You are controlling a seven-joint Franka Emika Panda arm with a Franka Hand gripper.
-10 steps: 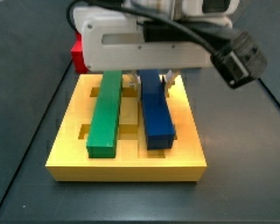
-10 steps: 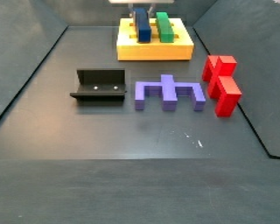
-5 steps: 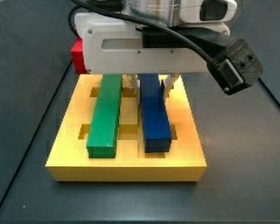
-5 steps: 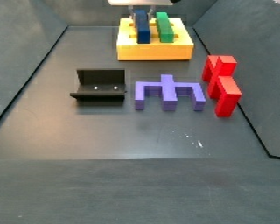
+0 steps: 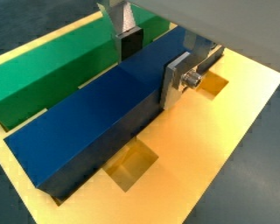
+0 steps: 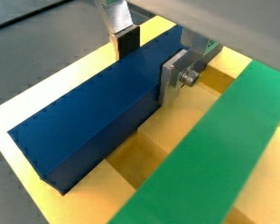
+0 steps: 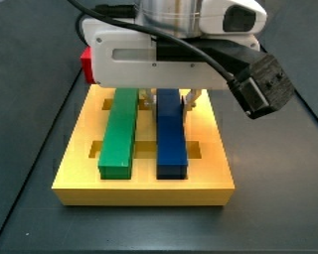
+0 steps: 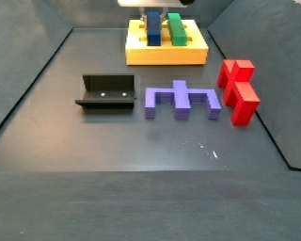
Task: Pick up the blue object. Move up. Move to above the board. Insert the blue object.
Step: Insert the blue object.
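The blue object (image 7: 173,139) is a long dark blue bar lying along a groove of the board (image 7: 142,190), level with the green bar (image 7: 118,134) beside it. My gripper (image 7: 175,99) stands over the bar's middle, shut on it. In both wrist views the fingers press its two long sides: gripper (image 5: 150,63) on the blue object (image 5: 90,114), and gripper (image 6: 150,59) on the blue object (image 6: 95,114). The yellow board (image 5: 224,157) (image 6: 184,131) shows orange-tinted pockets. In a side view the board (image 8: 166,55) sits at the far end with the gripper (image 8: 154,17) above it.
The green bar (image 5: 60,61) (image 6: 213,149) fills the neighbouring groove. On the dark floor stand the fixture (image 8: 105,92), a purple notched block (image 8: 181,99) and a red notched block. A red block (image 7: 87,62) shows behind the board.
The gripper has moved down with the blue bar. The bar was tilted above its groove and now lies straight and level in it.
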